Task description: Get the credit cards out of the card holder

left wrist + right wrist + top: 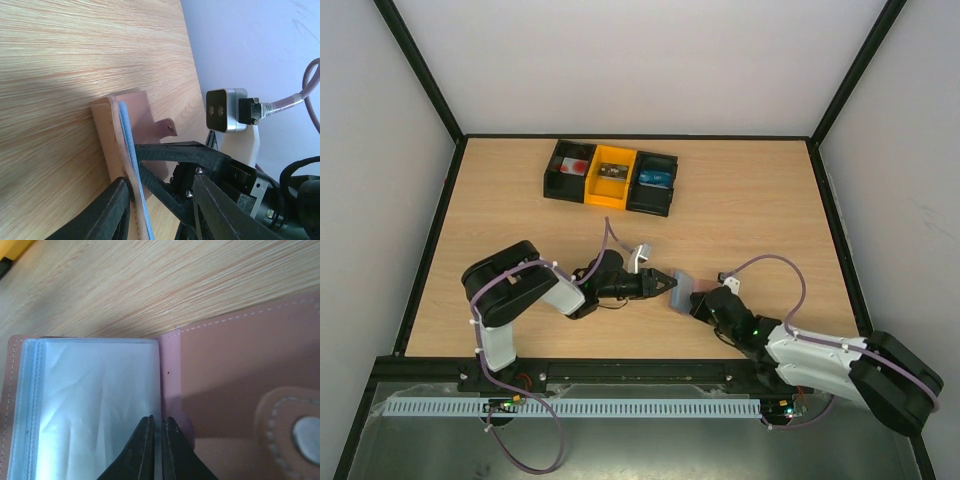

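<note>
The card holder (681,290) is held off the table between the two grippers. In the right wrist view it lies open: pale grey-blue clear pockets (95,400) on the left, a brown cover (235,370) with a snap tab on the right. My right gripper (156,421) is shut on the holder at the pockets' inner edge. In the left wrist view the holder (107,145) is seen edge-on, with a thin blue edge (128,145) along it. My left gripper (160,182) is open and straddles that edge. No credit card shows clearly.
A row of three bins stands at the back: black (570,170) with something red in it, orange (611,177), and black (654,182) with something blue in it. Black frame rails border the wooden table (750,200).
</note>
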{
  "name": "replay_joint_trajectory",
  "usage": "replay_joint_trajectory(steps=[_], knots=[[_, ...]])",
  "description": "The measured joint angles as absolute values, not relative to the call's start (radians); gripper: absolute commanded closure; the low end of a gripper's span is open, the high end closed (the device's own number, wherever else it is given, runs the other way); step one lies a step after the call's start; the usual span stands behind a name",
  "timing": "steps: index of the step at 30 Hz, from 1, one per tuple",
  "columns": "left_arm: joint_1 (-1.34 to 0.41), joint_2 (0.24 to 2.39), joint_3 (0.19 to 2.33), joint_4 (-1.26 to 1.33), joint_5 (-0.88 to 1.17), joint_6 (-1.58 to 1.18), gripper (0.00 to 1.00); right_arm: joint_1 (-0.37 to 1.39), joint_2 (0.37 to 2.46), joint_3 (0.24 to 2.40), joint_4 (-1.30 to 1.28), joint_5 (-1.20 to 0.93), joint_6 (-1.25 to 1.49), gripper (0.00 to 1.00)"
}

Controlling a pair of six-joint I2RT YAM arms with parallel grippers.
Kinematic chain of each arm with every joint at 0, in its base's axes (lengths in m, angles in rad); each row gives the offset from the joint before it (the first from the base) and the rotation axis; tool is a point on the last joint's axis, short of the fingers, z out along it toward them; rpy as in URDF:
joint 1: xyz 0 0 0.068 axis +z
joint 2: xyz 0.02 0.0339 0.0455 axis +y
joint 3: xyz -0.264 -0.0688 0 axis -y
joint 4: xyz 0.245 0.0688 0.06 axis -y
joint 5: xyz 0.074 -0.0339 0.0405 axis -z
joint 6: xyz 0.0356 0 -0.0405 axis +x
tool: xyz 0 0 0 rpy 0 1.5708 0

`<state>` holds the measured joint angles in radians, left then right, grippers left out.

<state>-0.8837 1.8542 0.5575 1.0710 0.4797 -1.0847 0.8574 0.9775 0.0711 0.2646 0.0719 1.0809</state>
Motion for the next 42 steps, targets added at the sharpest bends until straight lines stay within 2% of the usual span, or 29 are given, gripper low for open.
replay_joint_trajectory(steps=[11, 20, 26, 31, 42], knots=[[-0.922, 1.885, 0.613, 1.082, 0.476, -1.094, 0.63, 0.857, 0.772, 0.035, 0.161, 0.188, 1.089, 0.96], [-0.955, 1.887, 0.675, 0.944, 0.418, -1.014, 0.69, 0.857, 0.907, 0.030, 0.228, 0.185, 1.105, 0.96], [-0.967, 1.849, 0.701, 0.805, 0.354, -0.939, 0.87, 0.855, 0.959, 0.031, 0.303, 0.147, 1.095, 0.95], [-0.970, 1.777, 0.696, 0.701, 0.299, -0.890, 0.97, 0.854, 1.005, 0.031, 0.364, 0.080, 1.067, 0.95], [-0.956, 1.581, 0.505, 0.645, 0.217, -0.898, 0.97, 0.896, 1.234, 0.130, 0.496, -0.054, 0.997, 0.92]])
